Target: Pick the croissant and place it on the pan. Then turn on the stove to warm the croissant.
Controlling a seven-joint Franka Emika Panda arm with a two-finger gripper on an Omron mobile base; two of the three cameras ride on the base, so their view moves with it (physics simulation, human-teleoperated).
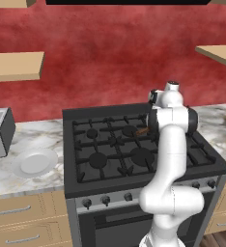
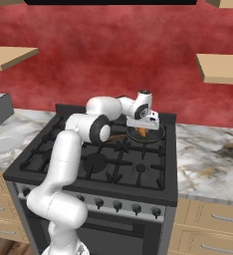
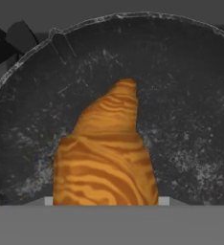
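The croissant (image 3: 106,153), gripped between the fingers (image 2: 143,130), hangs over the pan (image 3: 190,119).

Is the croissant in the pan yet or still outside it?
In it, still gripped: the croissant sits over the pan floor, between the hand fingers; whether it touches, cannot tell.

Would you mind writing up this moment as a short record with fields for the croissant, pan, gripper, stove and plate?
croissant: orange-brown croissant between the gripper's fingers, over the pan's floor; whether it touches the pan cannot be told
pan: dark round pan on the stove's rear right burner
gripper: gripper shut on the croissant, low over the pan
stove: black gas stove; knobs along the silver front, no flame visible
plate: white plate on the counter left of the stove
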